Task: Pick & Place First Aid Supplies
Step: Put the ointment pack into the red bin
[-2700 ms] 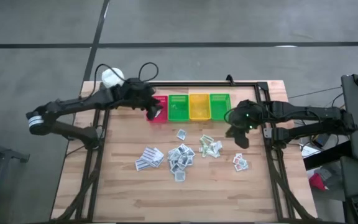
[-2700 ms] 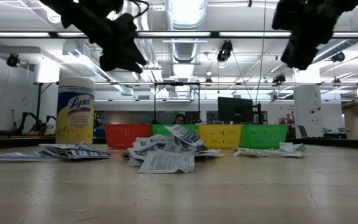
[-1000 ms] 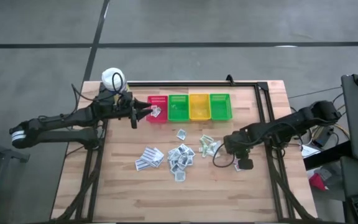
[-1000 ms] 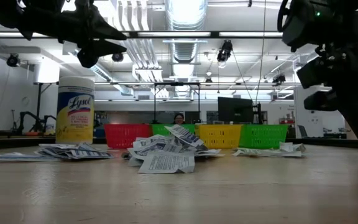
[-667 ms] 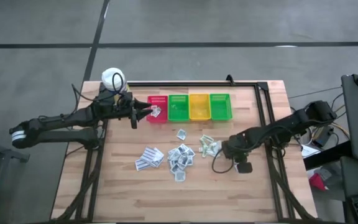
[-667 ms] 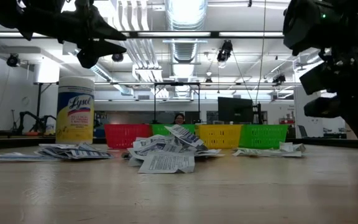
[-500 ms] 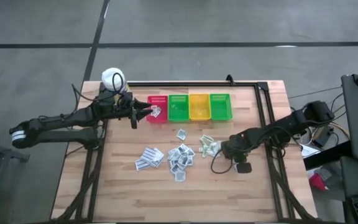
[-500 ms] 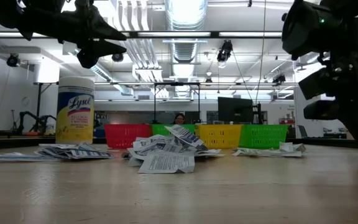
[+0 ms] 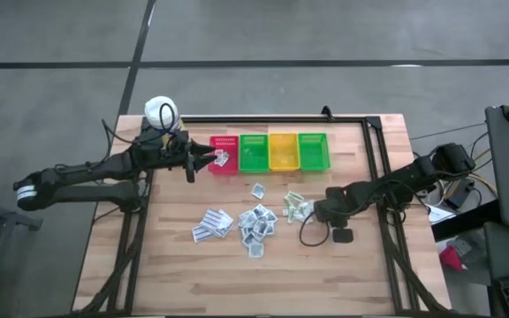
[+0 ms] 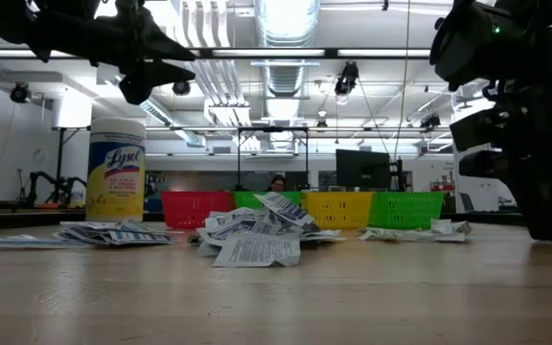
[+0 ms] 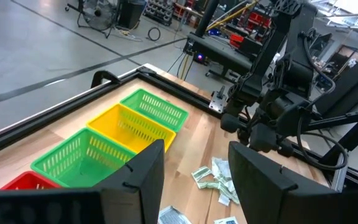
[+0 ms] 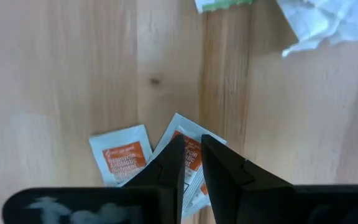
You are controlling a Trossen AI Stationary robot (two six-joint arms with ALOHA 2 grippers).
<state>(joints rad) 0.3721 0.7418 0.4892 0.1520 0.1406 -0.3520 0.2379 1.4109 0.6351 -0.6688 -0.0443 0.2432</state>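
Small white sachets lie flat in loose piles (image 9: 256, 223) mid-table. Three with orange print (image 12: 120, 158) lie apart near the right edge. My right gripper (image 12: 192, 149) points straight down over one of them (image 12: 180, 126), its fingers a narrow gap apart, with the print showing between them. In the low view it (image 10: 544, 235) reaches down to table level. My left gripper (image 9: 203, 158) hangs level and open beside the red bin (image 9: 226, 141), with nothing between its fingers (image 11: 197, 149). One white sachet (image 9: 223, 160) lies in that bin. My right gripper comes at the orange-print sachet (image 12: 180, 126) from above, fingertips over its middle. I cannot tell whether they touch it. The sachet lies flat on the table and is not pinched.
Red, green (image 9: 254, 152), yellow (image 9: 283, 150) and green (image 9: 313, 150) bins stand in a row at the far edge. A white-capped yellow canister (image 10: 115, 172) stands at the far left corner. A black frame rail (image 9: 374, 141) runs along the far and right sides.
My right gripper has sunk a little toward the three orange-print sachets, drifted slightly toward the table's left and tipped more upright. The gap between its fingers looks the same.
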